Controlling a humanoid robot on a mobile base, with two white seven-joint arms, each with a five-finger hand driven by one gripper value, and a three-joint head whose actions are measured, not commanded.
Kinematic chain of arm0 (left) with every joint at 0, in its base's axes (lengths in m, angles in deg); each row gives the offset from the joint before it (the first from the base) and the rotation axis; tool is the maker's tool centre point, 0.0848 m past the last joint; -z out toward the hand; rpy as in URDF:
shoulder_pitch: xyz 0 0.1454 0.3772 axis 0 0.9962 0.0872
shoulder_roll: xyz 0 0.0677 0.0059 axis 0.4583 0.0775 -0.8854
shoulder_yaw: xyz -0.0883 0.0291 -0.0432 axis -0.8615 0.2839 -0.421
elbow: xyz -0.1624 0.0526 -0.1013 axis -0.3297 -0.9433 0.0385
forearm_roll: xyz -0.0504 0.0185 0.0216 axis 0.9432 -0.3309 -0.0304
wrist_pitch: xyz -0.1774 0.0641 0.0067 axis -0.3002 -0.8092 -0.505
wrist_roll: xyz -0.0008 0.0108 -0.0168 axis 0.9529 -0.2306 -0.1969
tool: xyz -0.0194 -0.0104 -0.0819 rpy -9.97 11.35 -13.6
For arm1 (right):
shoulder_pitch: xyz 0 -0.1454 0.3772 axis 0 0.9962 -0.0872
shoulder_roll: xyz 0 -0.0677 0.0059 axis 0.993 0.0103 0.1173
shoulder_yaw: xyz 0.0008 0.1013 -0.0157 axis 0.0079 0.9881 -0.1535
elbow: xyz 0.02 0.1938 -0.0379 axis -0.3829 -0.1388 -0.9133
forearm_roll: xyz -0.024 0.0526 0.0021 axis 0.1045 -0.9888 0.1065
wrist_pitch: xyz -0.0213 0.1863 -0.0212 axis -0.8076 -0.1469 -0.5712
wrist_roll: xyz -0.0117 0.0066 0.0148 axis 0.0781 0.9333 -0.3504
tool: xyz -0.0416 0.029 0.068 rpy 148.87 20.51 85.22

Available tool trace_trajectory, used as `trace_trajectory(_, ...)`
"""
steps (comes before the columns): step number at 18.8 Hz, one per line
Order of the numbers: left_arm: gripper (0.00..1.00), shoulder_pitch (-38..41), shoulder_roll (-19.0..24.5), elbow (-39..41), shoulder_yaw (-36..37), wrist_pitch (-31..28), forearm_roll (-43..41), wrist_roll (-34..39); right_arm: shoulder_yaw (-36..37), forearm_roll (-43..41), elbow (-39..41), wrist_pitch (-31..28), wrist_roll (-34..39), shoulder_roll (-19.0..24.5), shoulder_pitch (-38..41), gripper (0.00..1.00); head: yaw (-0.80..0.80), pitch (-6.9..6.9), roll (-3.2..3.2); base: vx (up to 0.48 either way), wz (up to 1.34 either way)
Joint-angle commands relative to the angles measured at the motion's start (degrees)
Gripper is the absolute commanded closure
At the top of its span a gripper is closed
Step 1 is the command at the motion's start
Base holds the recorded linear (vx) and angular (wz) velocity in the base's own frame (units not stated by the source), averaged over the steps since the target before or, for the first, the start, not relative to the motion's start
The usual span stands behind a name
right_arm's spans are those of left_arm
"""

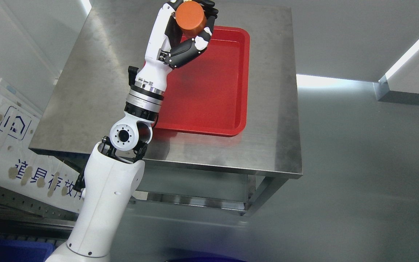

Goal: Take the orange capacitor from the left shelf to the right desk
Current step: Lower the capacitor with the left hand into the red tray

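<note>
Head view shows the left hand (186,31) with fingers curled tight round the orange capacitor (190,18), above the far end of the red tray (231,91) on the steel desk (96,83).

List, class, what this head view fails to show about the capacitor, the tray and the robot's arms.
- Capacitor: its far side and base, hidden by the left hand gripping it.
- Tray: its left rim, covered by the arm; its top left corner, behind the hand.
- Whether the capacitor touches the tray: cannot tell from this angle.
- Right arm: outside the picture.
</note>
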Motion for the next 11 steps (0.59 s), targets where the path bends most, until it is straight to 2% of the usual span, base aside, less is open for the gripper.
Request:
trace_trajectory(1,0.96,0.8,1.0,0.0,1.6,0.1,-0.1,-0.2,0.6,0.0,1.9,0.1,0.0,-1.0,0.1,0.00,0.00,0.00,0.00,0.060,0.00)
trace_trajectory(5,0.96,3.7,1.0,0.1,1.7,1.7,-0.1,-0.4,0.6,0.0,1.9,0.0,0.0,-1.0,0.1,0.00,0.00,0.00,0.00,0.014,0.00)
trace_trajectory(11,0.96,3.8,1.0,0.0,3.8,-2.2,-0.1,-1.2,0.6,0.0,1.9,0.0,0.0,-1.0,0.1,0.00,0.00,0.00,0.00,-0.005,0.00)
